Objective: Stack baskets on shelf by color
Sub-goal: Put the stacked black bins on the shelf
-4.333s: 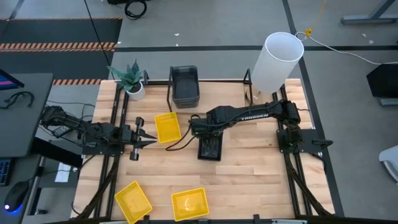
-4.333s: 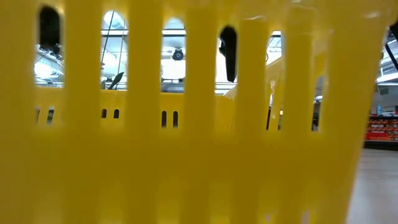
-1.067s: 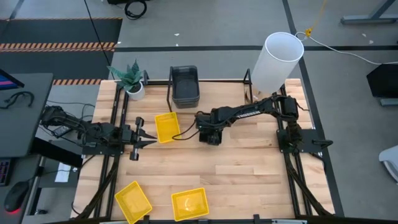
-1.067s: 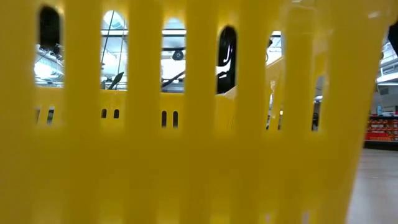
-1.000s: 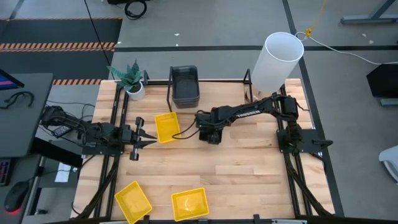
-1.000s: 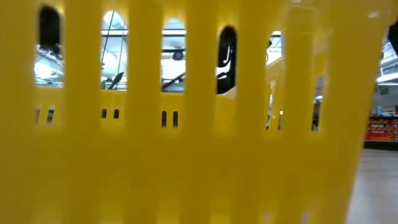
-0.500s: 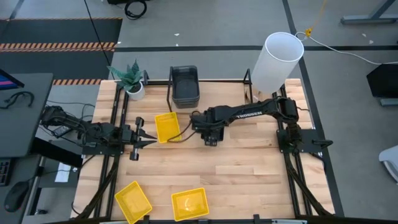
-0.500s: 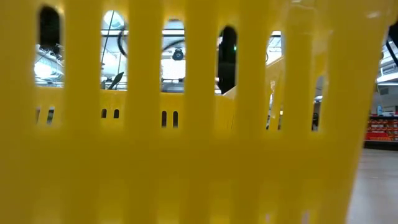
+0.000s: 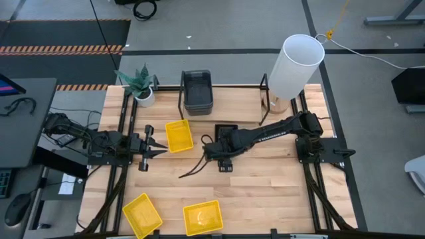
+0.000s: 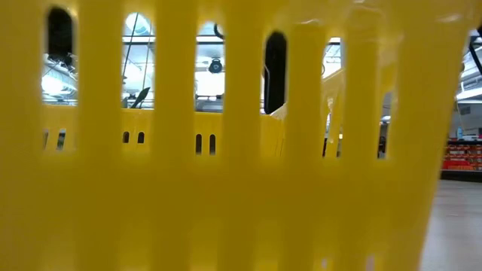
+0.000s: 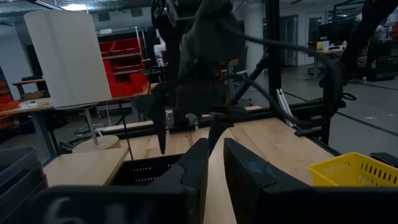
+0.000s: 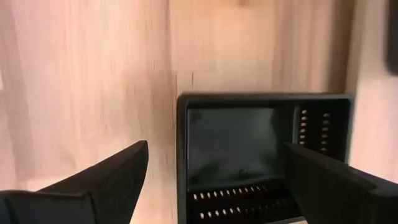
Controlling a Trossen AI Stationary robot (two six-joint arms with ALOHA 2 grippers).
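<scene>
Nearest the front edge, well apart from the shelf [image 9: 239,85], two yellow baskets [image 9: 202,218] rest on the table [image 9: 265,192]; one fills the low view. They are probably awaiting sorting. Closer to the shelf, the left gripper [image 9: 154,151] waits at the table's left side with its fingers [image 11: 198,165] nearly together and nothing between them. A third yellow basket [image 9: 178,135] lies just beside it. The black perforated basket [image 9: 226,130] sits flat on the table just in front of the shelf, not yet on it. The right gripper [image 12: 216,149] hovers over this basket with its jaws spread wide. They straddle the basket's rim but touch nothing (a stance suited to either gripping or releasing). On the shelf itself stand the stacked dark grey baskets [image 9: 197,91], presumably that colour's place.
</scene>
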